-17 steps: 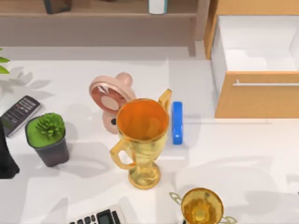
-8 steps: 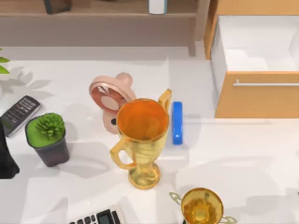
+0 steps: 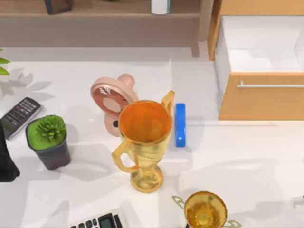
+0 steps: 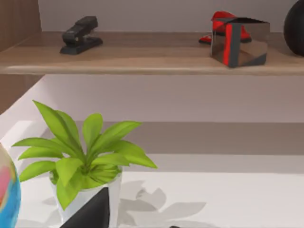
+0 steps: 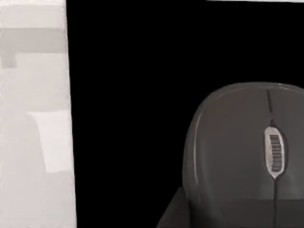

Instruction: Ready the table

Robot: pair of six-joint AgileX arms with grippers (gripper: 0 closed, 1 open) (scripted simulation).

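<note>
1. Tabletop (image 3: 237, 156), white and broad, lies under everything. It runs from the brown shelf (image 3: 95, 19) at the back to the near edge of the top view.
2. A dark wedge in each wrist view is probably part of that arm's pincer: the left pincer (image 4: 90, 213) and the right pincer (image 5: 171, 211). I cannot tell whether either is apart or together.
3. The left arm (image 3: 5, 161) is a black shape at the tabletop's left edge.
4. The left wrist view has a leafy plant (image 4: 83, 161) in a white pot just behind the wedge. Beyond it, the shelf carries a black stapler (image 4: 80, 34) and a mirrored cube (image 4: 240, 42) with red in it.
5. The right wrist view looks down on a grey mouse (image 5: 247, 142) resting on a black mat (image 5: 133, 95).
6. Near the left arm, a succulent (image 3: 49, 142) stands in a dark pot, with a remote (image 3: 19, 116) beside it toward the back.
7. At the middle, a tall gold trophy (image 3: 145, 142) stands upright. A pink fan (image 3: 111, 102) sits just behind it to the left, and a blue bar (image 3: 180, 124) lies just beside it on the right.
8. Along the near edge are a calculator (image 3: 99, 221) and a smaller gold trophy (image 3: 205, 211).
9. At the back right, the wooden drawer unit (image 3: 259, 102) stands pulled open, showing its white inside.
</note>
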